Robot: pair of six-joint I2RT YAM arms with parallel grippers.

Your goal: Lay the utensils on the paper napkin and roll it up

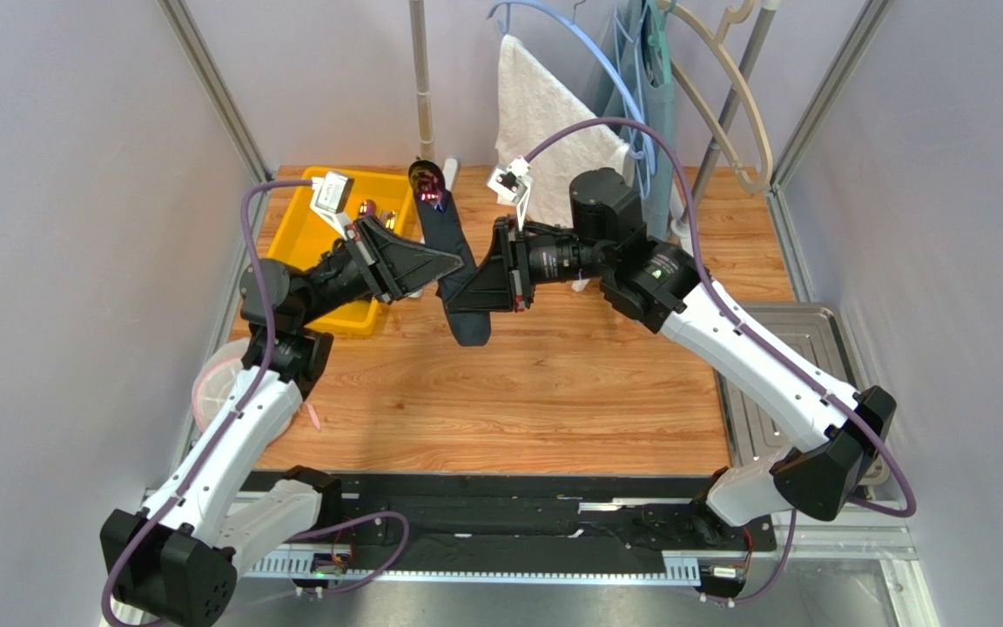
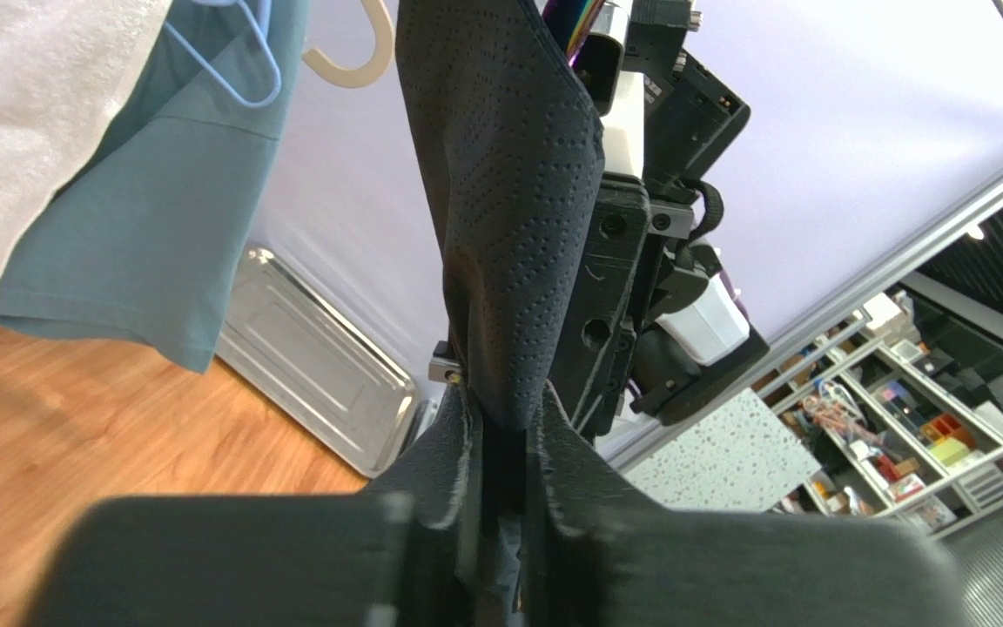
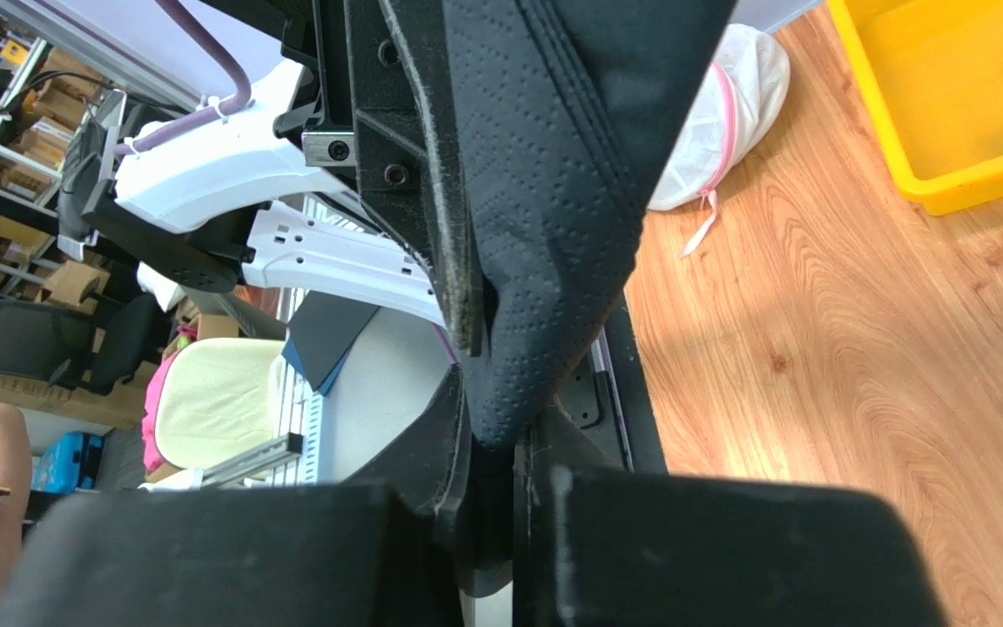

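I'm looking down on the wooden table (image 1: 572, 392), with the yellow bin (image 1: 304, 242) at its far left and a metal tray (image 1: 801, 342) off the right edge. A white towel (image 1: 529, 111) hangs at the back.

The black napkin (image 1: 441, 233) is rolled into a long tube over the middle of the far half of the table, just right of the bin, running away from me. Both claws meet on it from opposite sides. My left claw (image 1: 452, 265) is pinched narrow on the roll, and its wrist camera shows the dotted paper squeezed between the fingers (image 2: 559, 483). My right claw (image 1: 455, 298) is clamped just as tight a little nearer the roll's near end.

A shiny purple-gold utensil head (image 1: 432, 196) pokes out of the far end. I cannot make out any other cutlery inside.
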